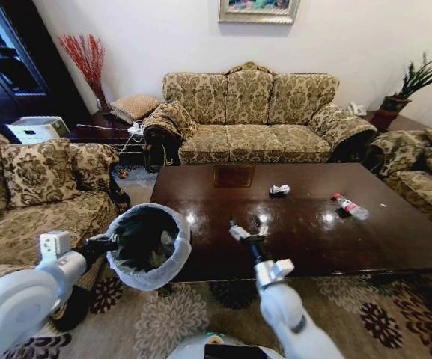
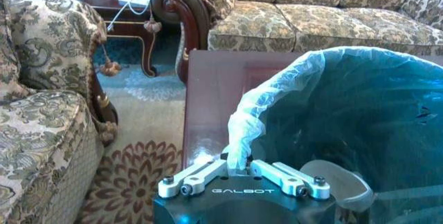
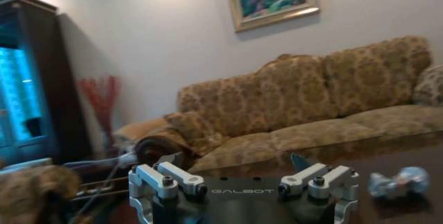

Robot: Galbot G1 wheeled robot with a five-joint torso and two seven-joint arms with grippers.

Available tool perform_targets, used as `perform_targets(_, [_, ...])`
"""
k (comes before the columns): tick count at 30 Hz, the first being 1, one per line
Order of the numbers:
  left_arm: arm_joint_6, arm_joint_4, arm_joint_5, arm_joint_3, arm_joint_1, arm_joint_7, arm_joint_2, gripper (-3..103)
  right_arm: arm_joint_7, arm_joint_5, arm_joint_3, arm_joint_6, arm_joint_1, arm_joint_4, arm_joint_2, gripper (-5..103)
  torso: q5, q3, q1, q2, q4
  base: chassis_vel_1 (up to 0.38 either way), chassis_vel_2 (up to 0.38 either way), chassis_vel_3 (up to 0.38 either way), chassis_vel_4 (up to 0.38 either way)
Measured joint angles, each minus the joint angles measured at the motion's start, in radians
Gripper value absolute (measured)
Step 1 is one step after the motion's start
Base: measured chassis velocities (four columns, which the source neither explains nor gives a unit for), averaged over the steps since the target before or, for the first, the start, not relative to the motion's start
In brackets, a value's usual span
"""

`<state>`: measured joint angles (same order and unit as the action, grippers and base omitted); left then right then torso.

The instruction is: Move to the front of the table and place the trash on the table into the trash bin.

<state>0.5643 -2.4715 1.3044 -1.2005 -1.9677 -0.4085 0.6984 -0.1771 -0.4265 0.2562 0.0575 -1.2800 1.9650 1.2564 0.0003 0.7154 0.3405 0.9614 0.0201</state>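
Holding the trash bin (image 1: 149, 247) by its white-lined rim, your left gripper (image 1: 105, 243) keeps it tilted at the near left corner of the table (image 1: 305, 247); in the left wrist view its fingers (image 2: 201, 175) pinch the liner's edge. Your right gripper (image 1: 239, 231) hovers over the table's near edge with its jaws spread wide and nothing between them. Farther right, a crumpled wrapper (image 1: 279, 190) lies mid-table, and the clear bottle (image 1: 350, 206) with its red cap rests on its side, well apart from it.
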Motion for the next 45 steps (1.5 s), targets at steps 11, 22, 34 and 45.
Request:
perform_targets(11, [-0.006,-0.025,-0.026,0.015,-0.009,0.018,0.060,0,-0.028,-0.177,0.051,-0.064,0.217,-0.239,0.043,100,0.0003,0.000,0.000,0.000,0.0004,-0.118,-0.115,0.136,0.120])
perform_targets(22, [-0.016,-0.030,-0.037,0.025,-0.007,0.031,0.085,0,-0.189,-0.495,0.080,-0.105,0.309,-0.387,0.086,100,-0.0002,0.000,0.000,0.000,-0.0002,-0.176,-0.201,0.173,0.165])
perform_targets(34, [-0.026,-0.030,-0.062,0.041,-0.013,0.045,0.100,0,-0.029,-0.631,0.121,-0.101,0.347,-0.450,0.076,100,-0.0001,0.000,0.000,0.000,0.0005,0.010,0.019,0.003,-0.007])
perform_targets(45, [-0.030,-0.029,-0.062,0.052,-0.006,0.047,0.096,0,-0.004,-0.650,0.109,-0.123,0.386,-0.470,0.087,100,-0.0002,0.000,0.000,0.000,0.0003,-0.171,0.106,0.169,-0.116])
